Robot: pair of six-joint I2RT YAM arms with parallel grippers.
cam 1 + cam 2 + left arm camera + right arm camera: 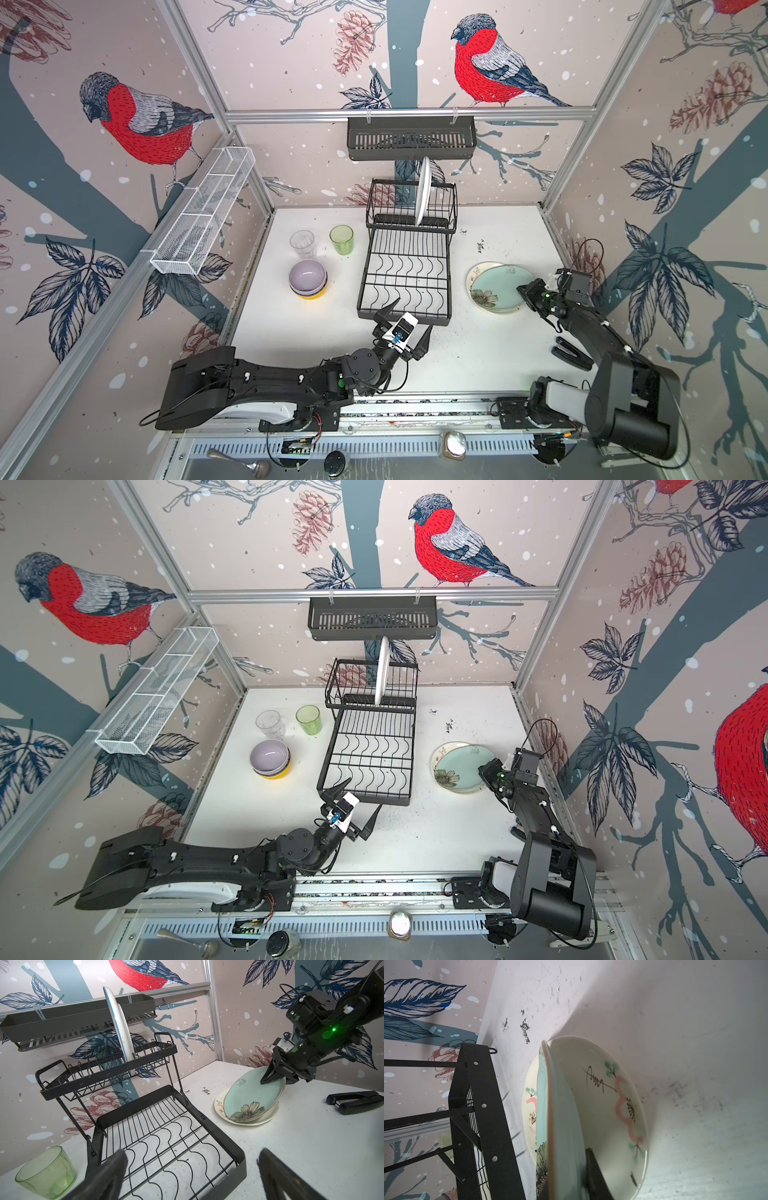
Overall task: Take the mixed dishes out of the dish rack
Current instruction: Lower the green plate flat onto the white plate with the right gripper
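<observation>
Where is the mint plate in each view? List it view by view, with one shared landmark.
Both top views: mint plate right of the dish rack, tilted on the cream plate.
Left wrist: right of centre, rim in the right pincer.
Right wrist: centre, seen edge-on.
Landmark: the dish rack, in all four.

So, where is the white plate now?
In both top views the white plate stands on edge in the upper tier of the dish rack, centre back, just below the black slotted basket.
</observation>
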